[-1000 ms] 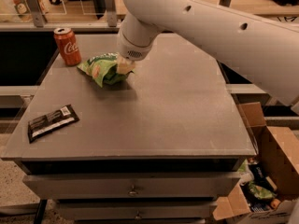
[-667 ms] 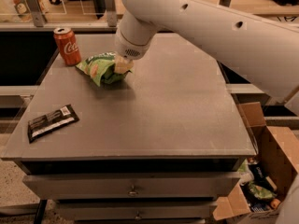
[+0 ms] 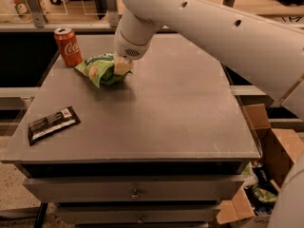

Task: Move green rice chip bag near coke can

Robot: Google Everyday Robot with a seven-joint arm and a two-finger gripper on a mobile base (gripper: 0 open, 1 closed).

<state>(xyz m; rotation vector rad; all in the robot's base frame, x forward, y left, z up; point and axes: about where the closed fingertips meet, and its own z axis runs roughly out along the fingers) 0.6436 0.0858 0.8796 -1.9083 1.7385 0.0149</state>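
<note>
The green rice chip bag lies on the grey table top, just right of the red coke can that stands upright at the table's far left corner. My gripper hangs from the big white arm and sits on the bag's right end, touching it. The bag's right edge is hidden behind the gripper. No gap shows between bag and can.
A flat dark brown wrapped bar lies near the table's front left. Open cardboard boxes with packets stand on the floor to the right. A counter with things on it runs behind the table. Drawers sit under the table top.
The arm and gripper have shifted slightly left with the bag, which now lies a bit closer to the can.
</note>
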